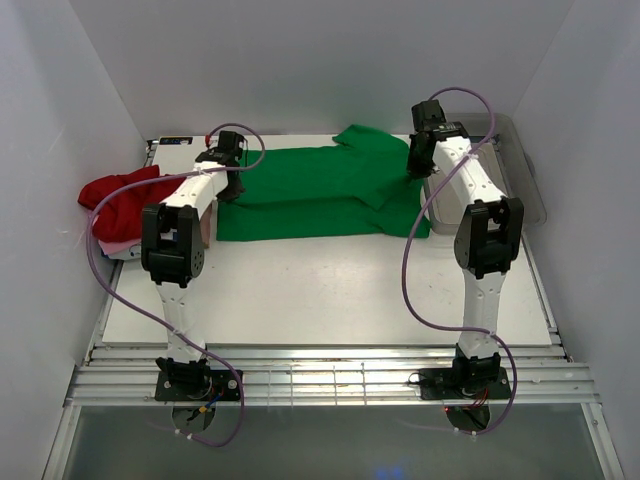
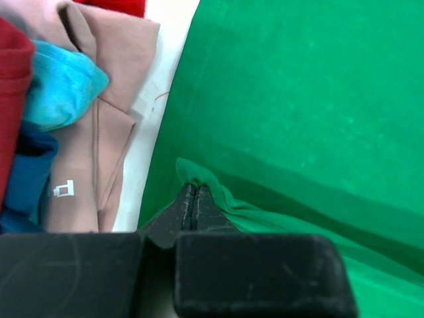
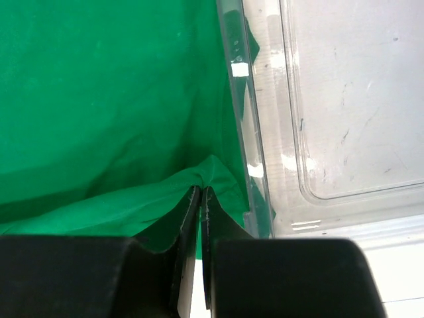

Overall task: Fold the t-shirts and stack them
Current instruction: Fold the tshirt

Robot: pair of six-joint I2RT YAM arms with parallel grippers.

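**Both grippers pinched on green shirt, one at each end**

Top cam: green shirt (image 1: 320, 190) lies spread on the far half of the table (image 1: 330, 290), betw. the two arms. L gripper (image 1: 230, 183) sits down at its left edge, R gripper (image 1: 418, 168) at its right edge, near a sleeve that points to the back. Red shirt (image 1: 125, 200) is bunched at the table's far-left edge, on top of a pink shirt (image 1: 120, 245) that peeks out below it. Neither touches the green one. Clear bin (image 1: 530, 170) stands at far right, just beside the R gripper.

L wrist cam: I see the jaws closed tight, a small peak of green cloth caught betw. the tips and lifted into a ridge. A strip of white table separates the green edge from the pile. There the pink cloth is folded, w/ a bit of light blue fabric (image 2: 63, 83) and red at the frame's left.

R wrist cam: jaws also closed, w/ a fold of green hem nipped at the tips. Green cloth presses up against the bin's clear wall. The part of the bin floor in view is bare, scuffed plastic.
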